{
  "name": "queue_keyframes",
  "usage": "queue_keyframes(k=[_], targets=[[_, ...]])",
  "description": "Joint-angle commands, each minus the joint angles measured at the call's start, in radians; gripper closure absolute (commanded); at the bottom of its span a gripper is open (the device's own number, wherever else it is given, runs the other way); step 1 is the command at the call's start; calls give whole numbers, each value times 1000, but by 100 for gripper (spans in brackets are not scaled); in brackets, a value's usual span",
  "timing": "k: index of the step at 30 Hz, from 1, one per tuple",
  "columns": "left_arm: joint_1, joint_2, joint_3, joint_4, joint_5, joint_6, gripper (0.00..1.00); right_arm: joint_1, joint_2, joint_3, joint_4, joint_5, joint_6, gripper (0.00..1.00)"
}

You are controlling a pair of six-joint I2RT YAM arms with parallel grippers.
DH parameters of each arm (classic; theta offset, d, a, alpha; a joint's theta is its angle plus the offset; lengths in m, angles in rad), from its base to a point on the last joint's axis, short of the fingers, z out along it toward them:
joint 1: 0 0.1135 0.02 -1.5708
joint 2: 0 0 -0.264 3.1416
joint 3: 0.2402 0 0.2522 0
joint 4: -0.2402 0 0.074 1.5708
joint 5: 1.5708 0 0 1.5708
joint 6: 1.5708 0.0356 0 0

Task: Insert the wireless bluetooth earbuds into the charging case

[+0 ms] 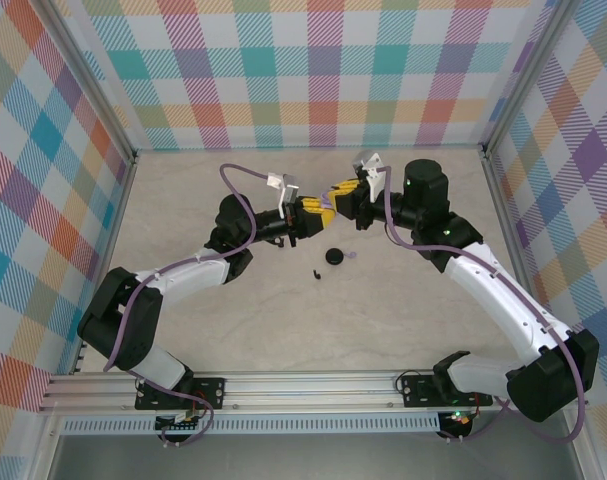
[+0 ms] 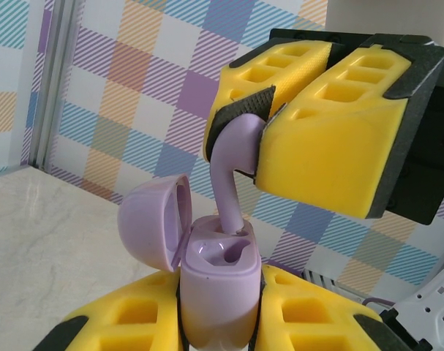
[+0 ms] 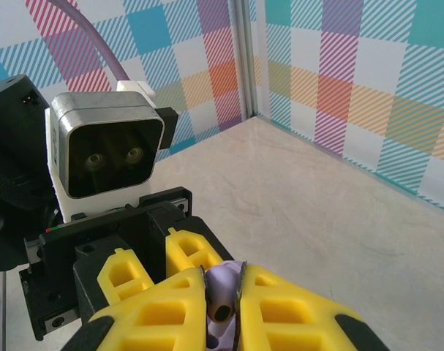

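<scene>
Seen from above, a tiny black earbud (image 1: 315, 272) lies on the table (image 1: 233, 320), closest to the arm bases. Just past it, at 1 o'clock, sits a round black case (image 1: 334, 257). A small lilac thing (image 1: 351, 256) lies right beside that case at 3 o'clock. It is too small to tell what it is.

Farther back, at 12 o'clock from the black case, the two grippers meet tip to tip above the table. The left gripper (image 1: 311, 210) comes in from 9 o'clock and the right gripper (image 1: 345, 203) from 3 o'clock. From up there, what they hold is too small to make out.

The left wrist camera shows it well. The left gripper (image 2: 220, 311) has its yellow fingers closed tight on a lilac case (image 2: 218, 292). The case stands upright, and its round lid (image 2: 152, 219) is swung open toward 10 o'clock. Above it, the right gripper (image 2: 269, 121) pinches a lilac earbud (image 2: 232, 161) by its fat end. The stem points down, and its tip is inside one hole of the case.

The right wrist camera looks along the right gripper (image 3: 223, 307). The bud's lilac head, with a small dark hole, is squeezed between its fingers. Beyond it, at 10 o'clock, is the left arm's camera (image 3: 108, 150).
</scene>
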Motion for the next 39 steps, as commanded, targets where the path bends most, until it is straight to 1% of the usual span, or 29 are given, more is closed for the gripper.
queue_keyframes(k=[1, 13, 21, 22, 28, 32, 36, 39], targets=[[-16, -18, 24, 39, 13, 8, 98, 9, -2, 13, 20, -9, -14, 86], [-16, -17, 29, 42, -29, -15, 99, 13, -16, -9, -17, -19, -49, 85], [-16, -13, 38, 43, -28, -25, 99, 15, -19, -11, -31, 0, -50, 85], [-16, -15, 38, 41, -31, -26, 99, 15, -21, -10, -35, 5, -85, 85], [-16, -13, 40, 46, -28, -30, 99, 17, -21, -10, -48, 20, -96, 85], [-16, -14, 40, 44, -33, -30, 99, 16, -18, -3, -62, 4, -97, 85], [-16, -19, 39, 31, -43, -18, 99, 18, -14, 21, -121, -15, -119, 80], [-16, -23, 39, 18, -43, -6, 99, 18, -17, 36, -157, -17, -133, 74]])
